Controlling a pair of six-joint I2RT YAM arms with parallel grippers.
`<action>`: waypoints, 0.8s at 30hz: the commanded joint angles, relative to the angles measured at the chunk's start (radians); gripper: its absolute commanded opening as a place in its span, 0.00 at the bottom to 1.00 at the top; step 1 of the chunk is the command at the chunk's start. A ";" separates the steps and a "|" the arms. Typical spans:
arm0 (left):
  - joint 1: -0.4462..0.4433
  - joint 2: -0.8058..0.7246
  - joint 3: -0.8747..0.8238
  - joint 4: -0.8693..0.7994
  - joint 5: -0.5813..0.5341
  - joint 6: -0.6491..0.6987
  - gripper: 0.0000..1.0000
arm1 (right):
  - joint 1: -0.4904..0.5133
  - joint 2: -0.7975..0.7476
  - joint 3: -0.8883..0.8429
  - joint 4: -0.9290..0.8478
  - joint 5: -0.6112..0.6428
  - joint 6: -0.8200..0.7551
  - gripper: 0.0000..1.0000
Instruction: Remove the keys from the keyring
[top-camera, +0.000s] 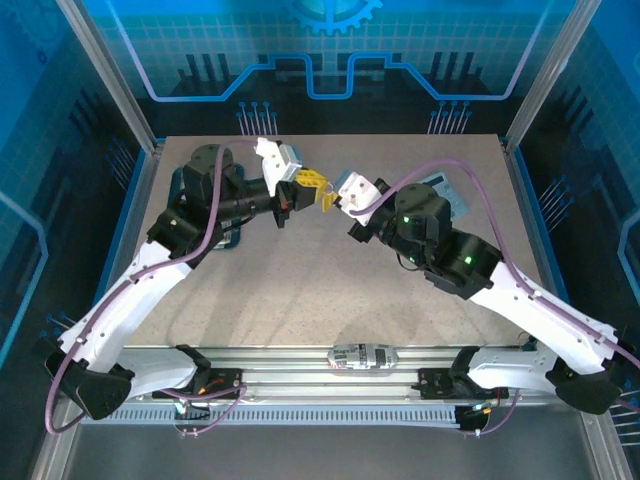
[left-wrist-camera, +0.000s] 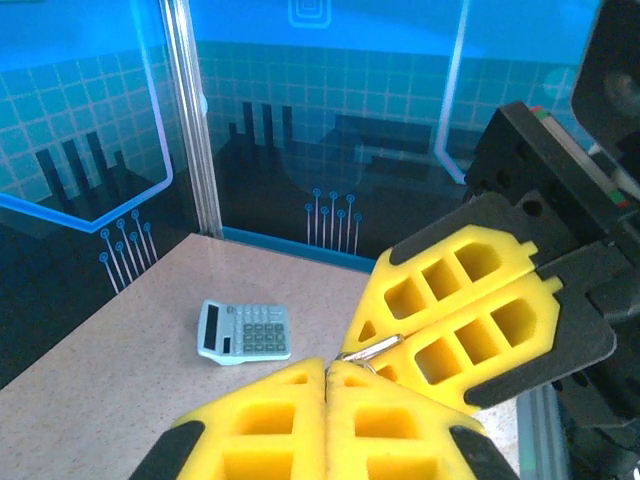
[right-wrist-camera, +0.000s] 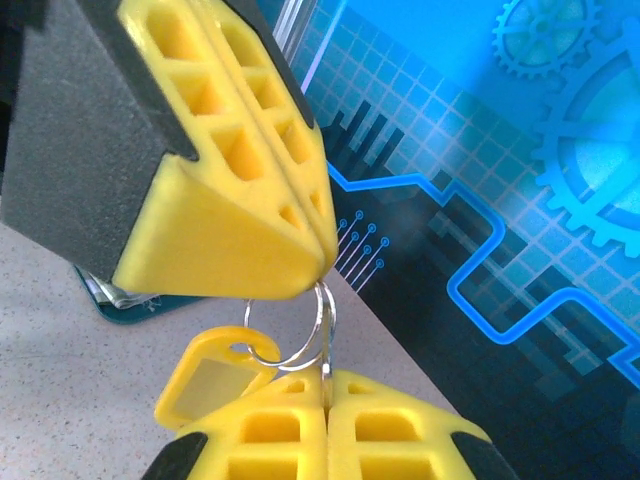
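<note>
Two robot arms, each ending in one claw: a left claw (left-wrist-camera: 327, 368) and a right claw (right-wrist-camera: 325, 380), so two claws. Each claw has two yellow fingers (right-wrist-camera: 250, 215), four in all. One metal ring (right-wrist-camera: 327, 318). One yellow tag (right-wrist-camera: 205, 385). One calculator (left-wrist-camera: 245, 332). One surface (top-camera: 300, 290).

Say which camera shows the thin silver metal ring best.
Right wrist: the thin silver metal ring hangs as a clear loop carrying a yellow plastic tag. Left wrist shows a short sliver; from the top it is too small to tell.
</note>
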 joint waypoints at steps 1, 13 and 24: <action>0.016 -0.012 -0.021 0.124 0.017 -0.101 0.00 | 0.040 -0.012 -0.023 0.047 -0.014 -0.033 0.00; 0.046 -0.012 -0.042 0.215 0.068 -0.234 0.00 | 0.104 -0.016 -0.071 0.147 0.073 -0.127 0.00; 0.076 -0.037 -0.083 0.227 0.006 -0.276 0.00 | 0.092 -0.041 -0.090 0.139 0.088 -0.081 0.00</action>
